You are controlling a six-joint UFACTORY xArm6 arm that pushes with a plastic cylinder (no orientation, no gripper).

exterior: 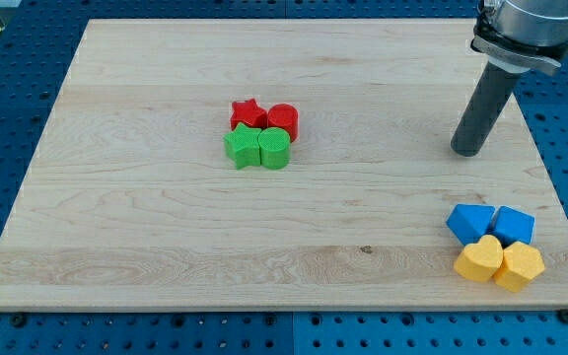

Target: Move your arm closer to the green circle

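Observation:
The green circle (275, 149) lies left of the board's middle, touching a green star (243, 147) on its left. A red star (248, 113) and a red circle (283, 119) sit just above them, all in one tight cluster. My rod comes down from the view's top right, and my tip (467, 151) rests on the board far to the right of the green circle, at about the same height in the view. It touches no block.
The wooden board (166, 247) lies on a blue pegboard table. Two blue blocks (471, 222) (514, 225) and two yellow blocks, one heart-shaped (478, 259) (520, 265), form a cluster at the bottom right, below my tip.

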